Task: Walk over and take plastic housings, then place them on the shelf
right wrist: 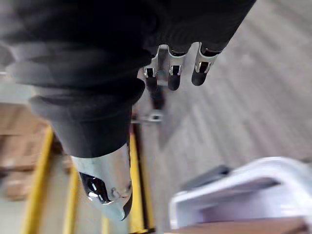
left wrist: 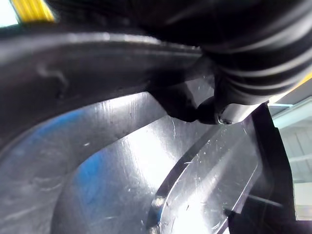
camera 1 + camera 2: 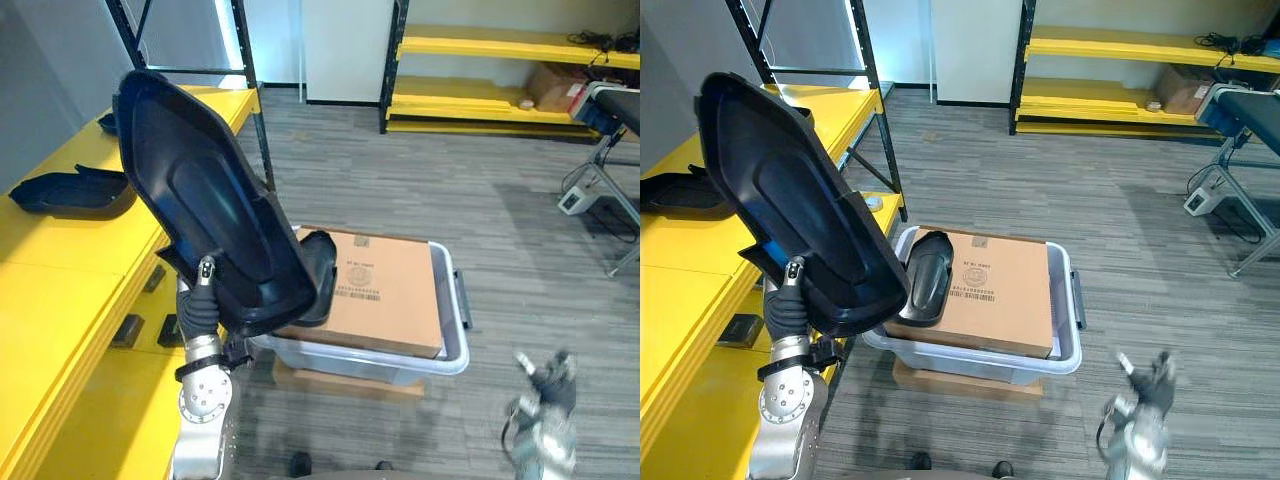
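My left hand (image 3: pixel 203 300) has its fingers clamped on the lower rim of a big black plastic housing (image 3: pixel 200 190). I hold it raised and tilted, with its hollow side facing me, at about ten o'clock in my view. The yellow shelf (image 3: pixel 60 260) runs along my nine o'clock side. I judge the job now is to swing the shell out over the shelf, turn it flat and lower it onto a bare stretch. It should land well apart from the second housing (image 3: pixel 70 192) already lying there. Holding such a long shell by one edge gives it leverage, so I should move slowly and keep the grip tight until it rests fully. My right hand (image 3: pixel 550 380) hangs low at five o'clock, fingers (image 1: pixel 173 73) loose and holding nothing. The grey bin (image 3: pixel 455 340) on the floor near the middle of my view holds a closed cardboard box (image 3: pixel 390 290), contents unseen. A smaller housing (image 3: pixel 928 275) lies on the box's nine o'clock edge.
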